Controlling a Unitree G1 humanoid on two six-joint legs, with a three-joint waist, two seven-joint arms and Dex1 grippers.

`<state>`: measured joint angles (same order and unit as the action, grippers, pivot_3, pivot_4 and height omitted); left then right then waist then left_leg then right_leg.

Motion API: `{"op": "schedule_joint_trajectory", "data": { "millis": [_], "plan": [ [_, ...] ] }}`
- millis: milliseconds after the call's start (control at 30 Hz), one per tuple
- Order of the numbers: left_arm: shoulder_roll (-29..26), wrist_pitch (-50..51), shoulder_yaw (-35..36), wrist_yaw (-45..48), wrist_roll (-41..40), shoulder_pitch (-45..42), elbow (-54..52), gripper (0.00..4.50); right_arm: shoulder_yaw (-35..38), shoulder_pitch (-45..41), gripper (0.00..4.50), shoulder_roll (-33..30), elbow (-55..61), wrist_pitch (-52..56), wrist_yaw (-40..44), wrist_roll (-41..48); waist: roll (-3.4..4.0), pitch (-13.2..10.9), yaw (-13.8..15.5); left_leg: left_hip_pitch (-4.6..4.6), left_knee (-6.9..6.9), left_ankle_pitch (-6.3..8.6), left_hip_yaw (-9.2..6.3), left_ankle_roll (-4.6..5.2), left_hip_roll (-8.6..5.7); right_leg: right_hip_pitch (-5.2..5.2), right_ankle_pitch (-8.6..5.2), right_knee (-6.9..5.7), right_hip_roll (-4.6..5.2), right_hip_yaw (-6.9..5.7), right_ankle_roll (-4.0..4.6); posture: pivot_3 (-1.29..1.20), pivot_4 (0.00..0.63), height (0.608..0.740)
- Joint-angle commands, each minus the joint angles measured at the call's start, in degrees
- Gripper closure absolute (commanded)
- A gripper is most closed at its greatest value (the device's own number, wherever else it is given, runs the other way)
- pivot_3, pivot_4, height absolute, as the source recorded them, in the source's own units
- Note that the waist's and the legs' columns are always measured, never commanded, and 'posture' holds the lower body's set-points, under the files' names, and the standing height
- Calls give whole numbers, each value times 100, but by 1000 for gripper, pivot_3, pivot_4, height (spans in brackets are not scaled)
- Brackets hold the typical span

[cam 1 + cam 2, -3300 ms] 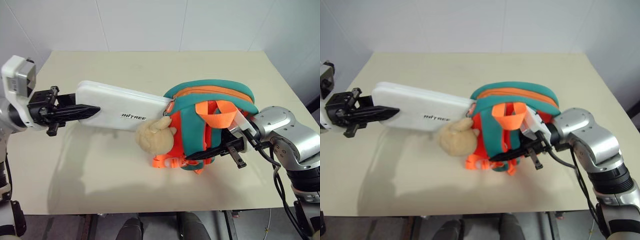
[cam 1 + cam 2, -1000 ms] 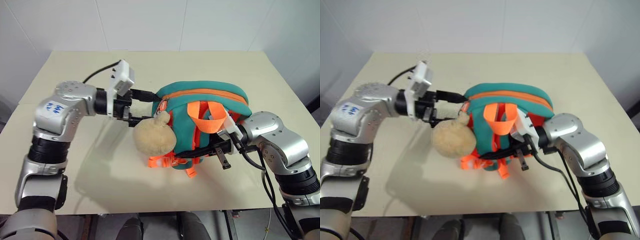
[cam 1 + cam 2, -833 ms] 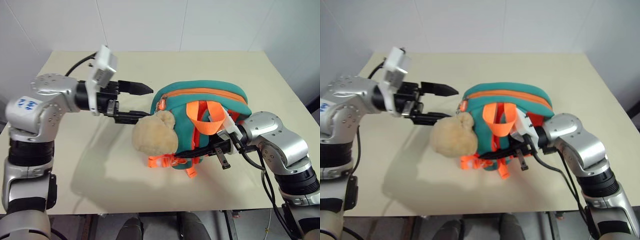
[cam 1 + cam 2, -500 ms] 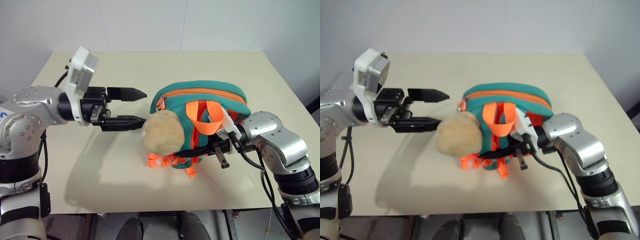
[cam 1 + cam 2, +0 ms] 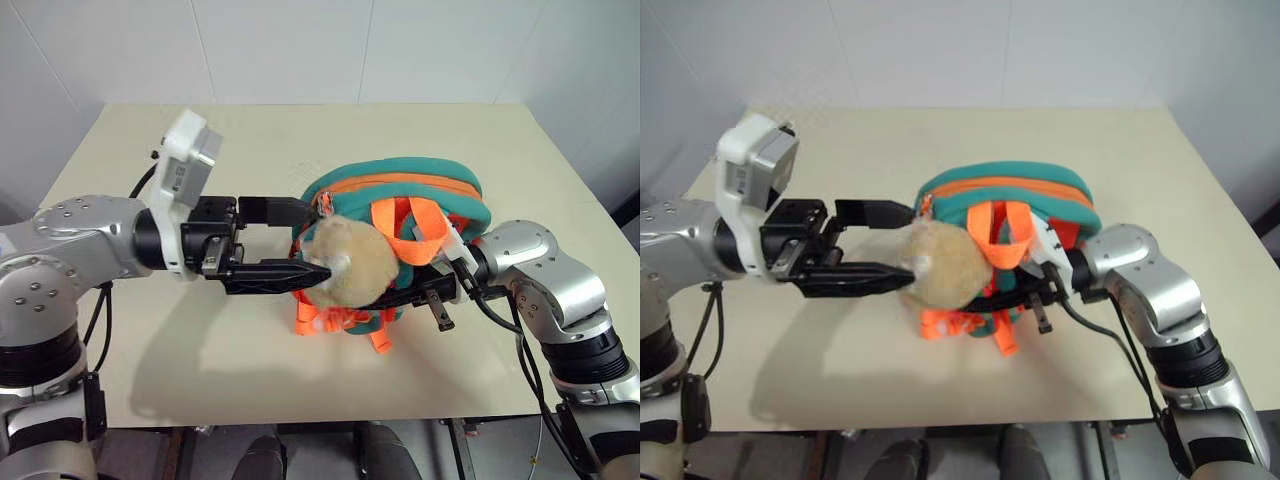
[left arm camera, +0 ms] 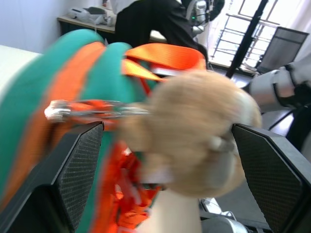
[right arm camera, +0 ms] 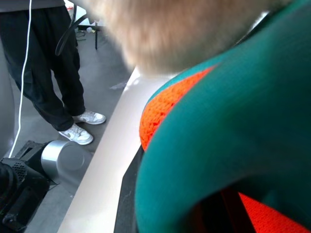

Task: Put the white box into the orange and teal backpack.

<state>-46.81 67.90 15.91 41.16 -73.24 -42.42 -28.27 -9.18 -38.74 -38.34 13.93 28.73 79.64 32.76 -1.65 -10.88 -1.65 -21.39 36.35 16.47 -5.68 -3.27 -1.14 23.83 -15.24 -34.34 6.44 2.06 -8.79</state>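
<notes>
- The orange and teal backpack (image 5: 400, 195) hides its own contents.
- The right gripper (image 5: 395, 298) has a fingertip hidden behind the plush charm in the left eye view.
- In the left wrist view, the plush charm (image 6: 194, 131) is blurred.
- A person (image 7: 46, 63) is cut off above the legs in the right wrist view.

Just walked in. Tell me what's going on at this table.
A two-armed robot is working on an orange and teal backpack standing on a beige table. The right claw is shut on the backpack's lower front, by the straps. The left claw is open, its two fingers on either side of the fuzzy beige plush charm by the zipper end. A person's legs stand beside the table.
</notes>
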Motion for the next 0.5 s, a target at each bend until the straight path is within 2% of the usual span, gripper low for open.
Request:
{"op": "schedule_joint_trajectory", "data": {
  "millis": [33, 200, 333, 433, 500],
  "plan": [
    [-379, 39, 377, -294, -646, 84, -103, 0, -17, -113, 4002, 57, 39, -106, 69, 34, 0, 0, 4, 0, 0, 0, 0, 1, 0, 0, 0, -1, 0, 0, 0, 0, 150, 740],
    [-943, -3, 608, -554, -964, 339, -119, 0, -48, -138, 4002, 92, -9, -135, 118, 26, 0, 0, -1, 8, 0, 4, 0, 8, 0, -7, -1, 0, -1, 0, 1, 0, 150, 740],
    [-1142, -98, 525, -762, -1231, 534, -226, 0, -92, -173, 4002, 151, -64, -180, 163, 9, 0, 0, 6, 13, -2, 7, 0, 12, 0, -12, -2, 22, -1, 0, 4, 0, 150, 740],
    [-1217, -184, 496, -892, -1137, 735, -337, 0, -115, -198, 4002, 173, -86, -203, 181, 20, 0, 0, -2, 15, -3, 7, 0, 12, 0, -14, -2, 23, -1, 1, 4, 0, 150, 740],
    [-1129, -415, 518, -1088, -787, 789, -341, 0, -120, -198, 4002, 167, -86, -212, 197, 26, 0, 0, 6, 16, -7, 7, 0, 12, 0, -13, -2, 22, -2, 1, 4, 0, 150, 740]
  ]
}}
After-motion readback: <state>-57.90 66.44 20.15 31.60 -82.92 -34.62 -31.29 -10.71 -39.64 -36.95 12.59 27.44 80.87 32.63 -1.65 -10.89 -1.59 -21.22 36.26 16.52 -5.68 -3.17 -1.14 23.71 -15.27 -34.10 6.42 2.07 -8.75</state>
